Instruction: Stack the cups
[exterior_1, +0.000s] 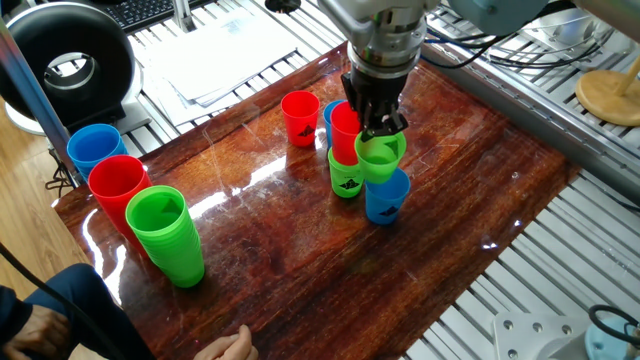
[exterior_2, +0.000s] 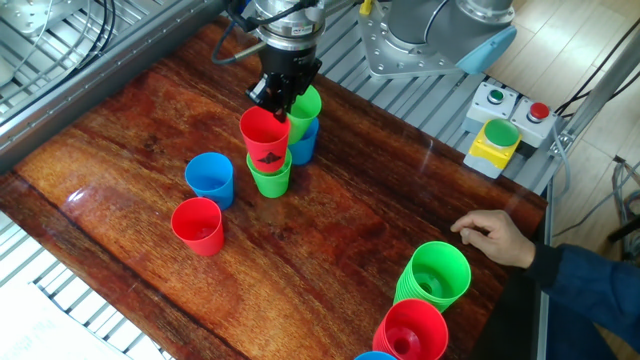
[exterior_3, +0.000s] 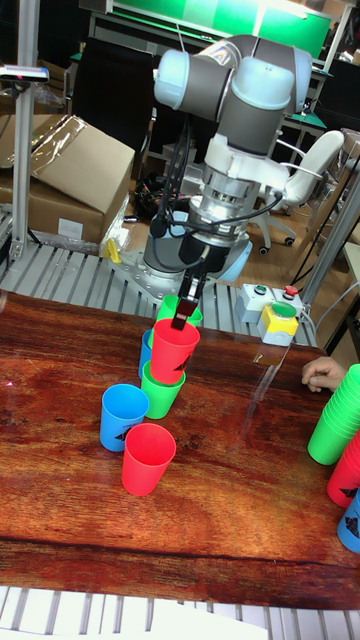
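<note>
Arm reaches straight down, tool (exterior_2: 277, 99) pinching rim of red cup (exterior_2: 265, 136); cup upright, mouth up, held over green cup (exterior_2: 270, 178) on bench (exterior_2: 120, 130).

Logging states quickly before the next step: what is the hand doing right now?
Hand: closed on the rim of the red cup, which is held over the green cup.

Mid-frame, a red cup (exterior_2: 265, 133) is held over a green cup (exterior_2: 269, 178), a green cup (exterior_2: 304, 101) over a blue (exterior_2: 303, 142); lone blue (exterior_2: 209, 178) and red (exterior_2: 197, 224) cups stand lower left.
</note>
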